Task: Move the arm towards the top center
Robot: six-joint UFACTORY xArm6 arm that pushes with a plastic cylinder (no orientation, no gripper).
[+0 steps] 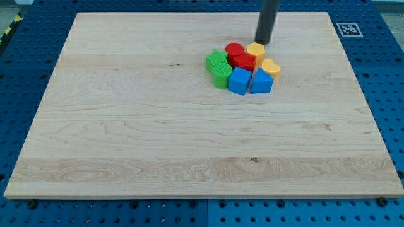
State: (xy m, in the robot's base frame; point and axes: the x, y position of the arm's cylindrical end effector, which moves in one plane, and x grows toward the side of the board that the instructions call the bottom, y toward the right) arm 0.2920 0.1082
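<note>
So my tip [262, 42] is down on the wooden worktop [126, 126] near the top, a bit right of centre. As an end effector it's just a plain dark rod, holding nothing. Right below it sits the yellow hexagon-ish block [255, 50], with the red cylinder [234, 49] beside that. The rest are bunched tight: another red block [245, 61], a yellow one [271, 67], two green ribbed blocks [216, 60] [221, 74], two blue ones [240, 81] [261, 82]. Blue pegboard [385, 63] surrounds it all.
</note>
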